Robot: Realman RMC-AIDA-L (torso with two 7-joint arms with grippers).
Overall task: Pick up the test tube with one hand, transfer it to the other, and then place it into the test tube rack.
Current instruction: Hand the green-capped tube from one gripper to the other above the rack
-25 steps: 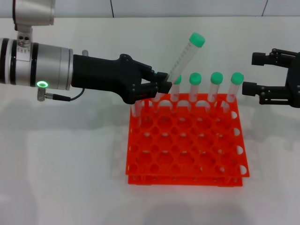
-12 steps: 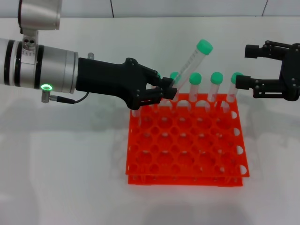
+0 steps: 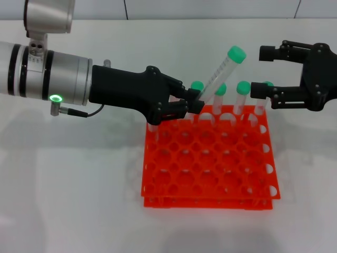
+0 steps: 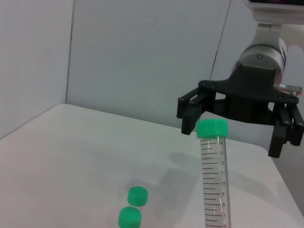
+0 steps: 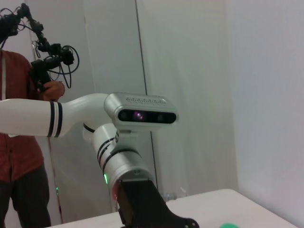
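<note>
My left gripper (image 3: 194, 104) is shut on the lower end of a clear test tube (image 3: 218, 76) with a green cap and holds it tilted above the back row of the orange-red test tube rack (image 3: 208, 163). The tube also shows in the left wrist view (image 4: 214, 175). My right gripper (image 3: 258, 71) is open, just right of the tube's cap and apart from it. It also shows in the left wrist view (image 4: 237, 130), behind the cap. More green-capped tubes (image 3: 242, 97) stand in the rack's back row.
The rack stands on a white table (image 3: 73, 179). Two green caps (image 4: 134, 206) of racked tubes show in the left wrist view. The right wrist view shows my left arm (image 5: 118, 161) and a person in a red shirt (image 5: 19, 142) behind it.
My left gripper has carried the tube to the right. My right gripper has moved left toward the tube's cap.
</note>
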